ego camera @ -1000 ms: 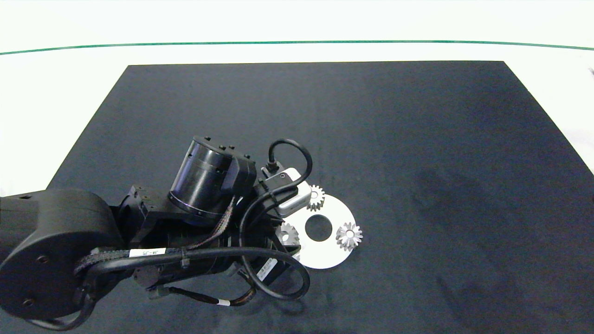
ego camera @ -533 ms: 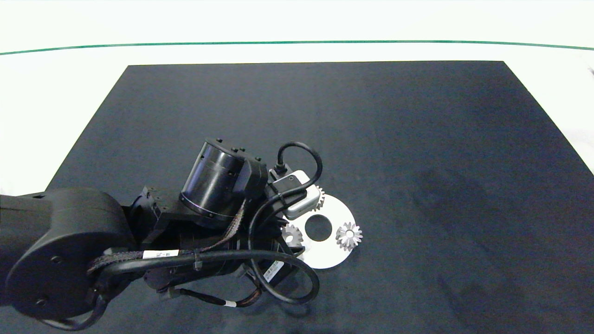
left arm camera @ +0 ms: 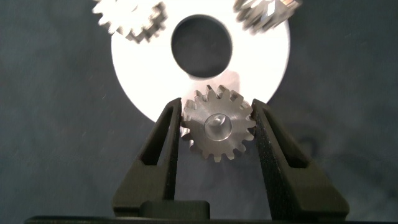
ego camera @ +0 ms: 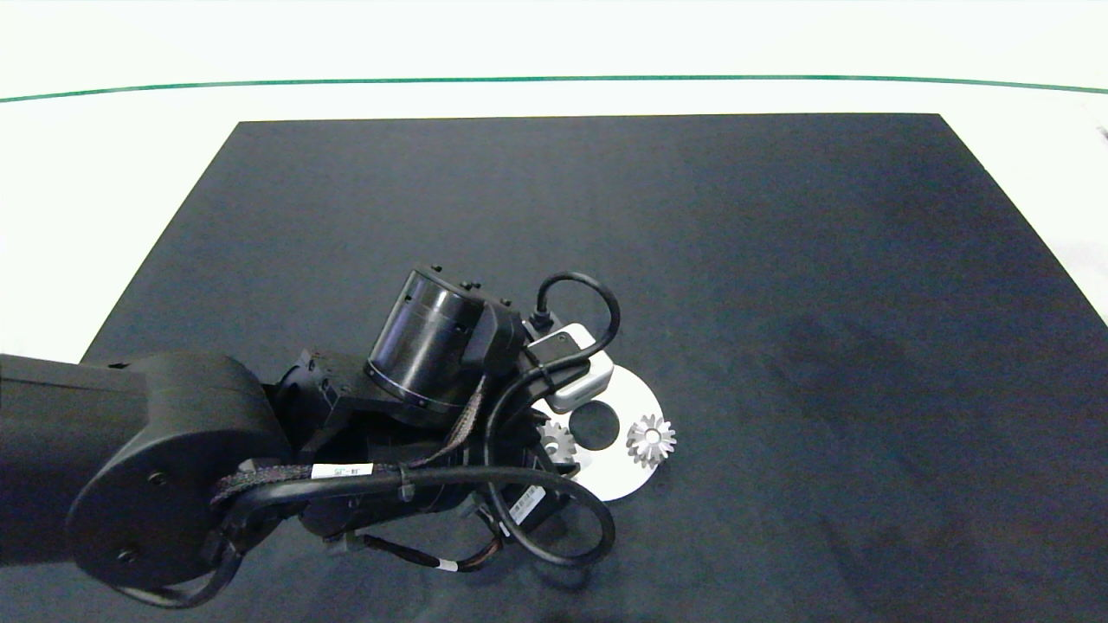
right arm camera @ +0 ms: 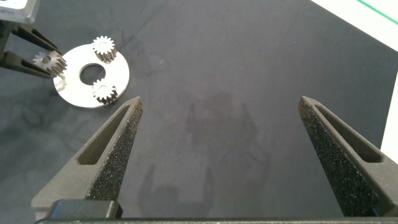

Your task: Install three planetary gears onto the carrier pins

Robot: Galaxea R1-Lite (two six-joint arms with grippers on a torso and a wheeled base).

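Planetary gears, three small silvery toothed metal wheels, all lie at the flat white round carrier disc (ego camera: 625,472) just below centre of the head frame on the black mat (ego camera: 606,225). Third gear (left arm camera: 219,124) is pinched between the grey fingers of the left gripper (left arm camera: 216,127), at the disc's edge in the left wrist view; whether it is fully down on its peg cannot be told, though a small bright tip shows through its bore. Second gear (ego camera: 650,439) sits on the disc's right side; first gear (left arm camera: 129,17) at the upper left of the left wrist frame. Judgement: last of three installs in hand; next move calls for pressing it square and then letting go without dragging it off. Left arm and its cable loop (ego camera: 554,528) hide much of the disc from above. Right gripper (right arm camera: 230,155) parked well apart over bare mat, fingers spread wide, holding nothing. No obstruction near the disc.
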